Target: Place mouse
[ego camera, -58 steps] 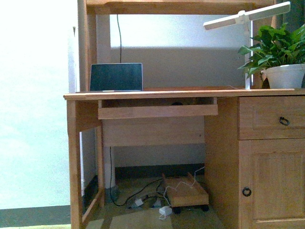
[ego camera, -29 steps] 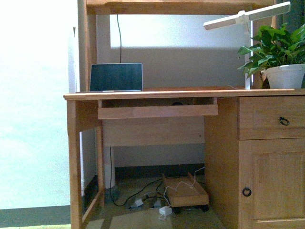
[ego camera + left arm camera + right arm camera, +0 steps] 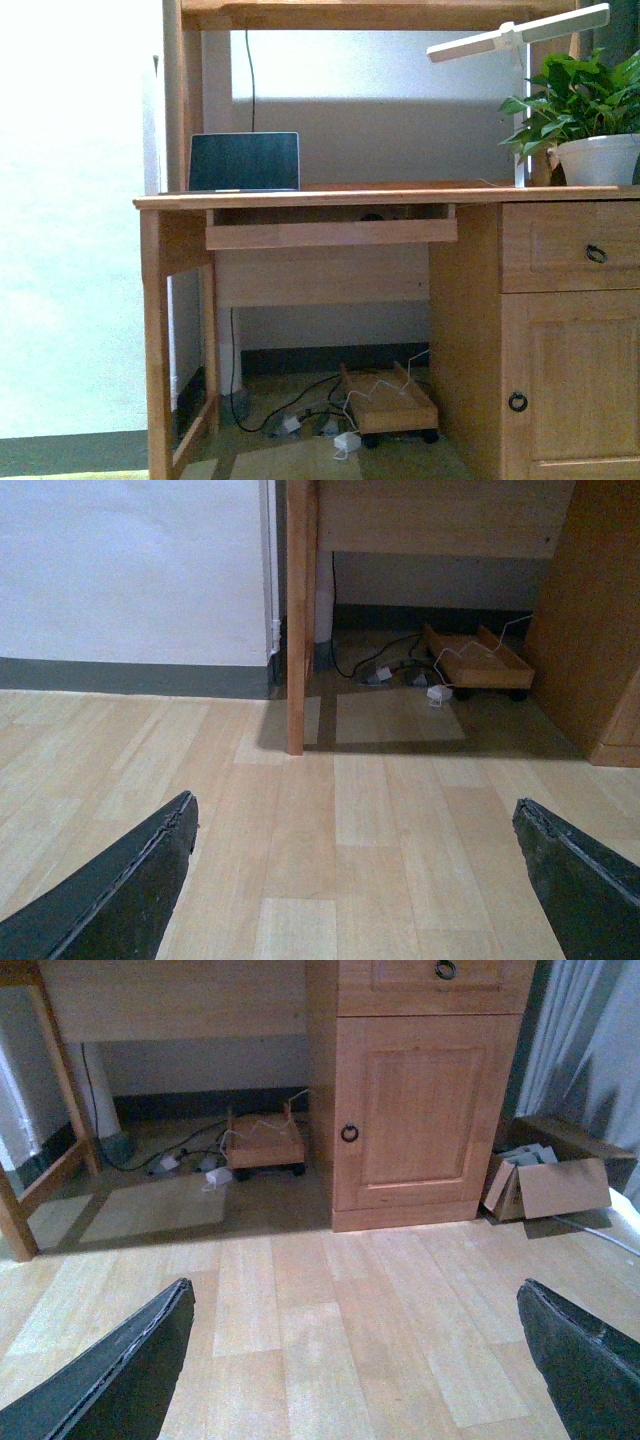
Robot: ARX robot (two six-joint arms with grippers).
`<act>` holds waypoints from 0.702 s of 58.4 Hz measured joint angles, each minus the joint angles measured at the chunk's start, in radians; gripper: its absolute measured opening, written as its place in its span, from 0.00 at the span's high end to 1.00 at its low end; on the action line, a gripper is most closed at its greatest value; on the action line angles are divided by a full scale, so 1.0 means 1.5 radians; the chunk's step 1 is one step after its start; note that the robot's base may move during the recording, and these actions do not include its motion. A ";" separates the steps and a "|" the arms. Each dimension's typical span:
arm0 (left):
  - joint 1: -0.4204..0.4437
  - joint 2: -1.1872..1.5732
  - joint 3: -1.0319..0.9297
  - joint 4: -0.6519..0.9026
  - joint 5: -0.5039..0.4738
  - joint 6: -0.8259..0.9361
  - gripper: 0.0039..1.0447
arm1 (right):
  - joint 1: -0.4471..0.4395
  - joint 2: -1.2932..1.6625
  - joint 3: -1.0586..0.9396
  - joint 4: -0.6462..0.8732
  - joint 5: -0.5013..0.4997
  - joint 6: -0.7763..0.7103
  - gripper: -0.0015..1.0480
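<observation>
Wooden and pale, the worktop (image 3: 380, 196) is seen from the front, with an open laptop (image 3: 244, 161) stood on it towards its left end. A white plant pot (image 3: 598, 160) is set at its right end, and a white lamp (image 3: 520, 35) is raised above that end. Just beneath the worktop a pull-out shelf (image 3: 330, 233) is fitted. In the narrow gap between the two the mouse (image 3: 372, 216) is made out only as a small dark domed shape, roughly under the middle of the worktop's visible span; no finer detail can be told. Below the worktop's right end a drawer (image 3: 570, 247) and a cupboard door (image 3: 580, 385) are seen, and on the floor (image 3: 330, 880) under the worktop a low wheeled wooden stand (image 3: 390, 405) is found among loose cables (image 3: 300, 400). The left hand (image 3: 352, 802) is held over the floor in front of the worktop, its fingers (image 3: 130, 890) spread wide with nothing between them. The right hand (image 3: 353, 1285) is likewise spread wide and empty, held over the floor before the cupboard door.
</observation>
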 joint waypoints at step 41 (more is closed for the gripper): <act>0.000 0.000 0.000 0.000 0.000 0.000 0.07 | 0.000 0.000 0.000 0.000 0.000 0.000 0.07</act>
